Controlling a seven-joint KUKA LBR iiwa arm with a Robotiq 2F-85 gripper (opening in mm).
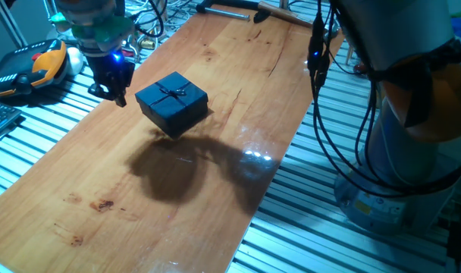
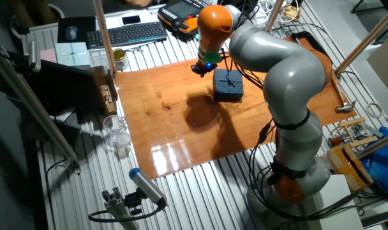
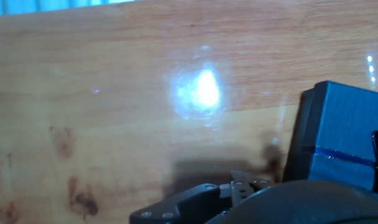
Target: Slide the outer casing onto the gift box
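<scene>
— On the wooden table (image 1: 215, 91), at about 11 o'clock from its middle in one fixed view, sits the outer casing (image 1: 172, 102), a dark navy cube with a thin ribbon bow on top. What does the other fixed view add?

— It shows the whole grey and orange arm (image 2: 277, 76) bending over the table, plus a keyboard (image 2: 127, 33) past the far edge at 11 o'clock. The casing (image 2: 228, 85) rests flat there.

— And the hand view?

— There you can see a pale blue line across the casing's (image 3: 344, 134) side and a bright glare on the wood at 12 o'clock.

— The gripper (image 1: 115, 82)?

— Beside the casing at its 9 o'clock, holding nothing. Its fingers are closed.
</scene>
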